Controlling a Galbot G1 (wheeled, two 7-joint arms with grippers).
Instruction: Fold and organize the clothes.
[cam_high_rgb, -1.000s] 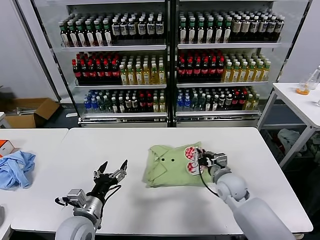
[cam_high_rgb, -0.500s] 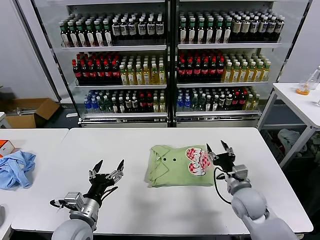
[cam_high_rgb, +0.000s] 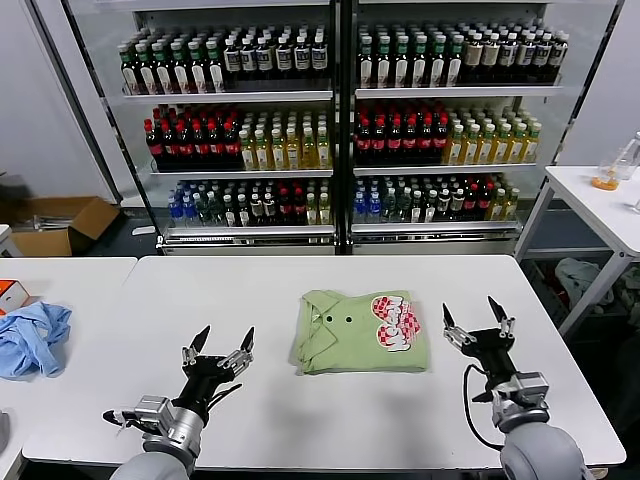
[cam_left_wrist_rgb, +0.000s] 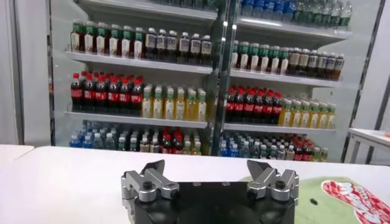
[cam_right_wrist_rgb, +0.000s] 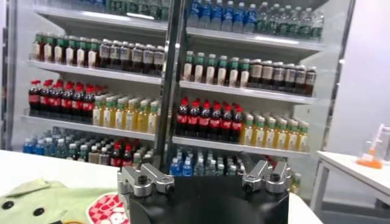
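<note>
Table (cam_high_rgb: 300, 420) inventory, L to R: left gripper (cam_high_rgb: 224, 341) raised off surface, jaws spread, empty; folded green polo shirt (cam_high_rgb: 345, 340) at centre, flat; right gripper (cam_high_rgb: 478, 322) just beside shirt, fingers up, spread, empty.

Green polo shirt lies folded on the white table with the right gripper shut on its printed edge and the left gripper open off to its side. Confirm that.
Not quite. In the head view the right gripper is open and apart from the green polo shirt, gripping nothing. The shirt does lie folded on the white table, and the left gripper is open beside it.
</note>
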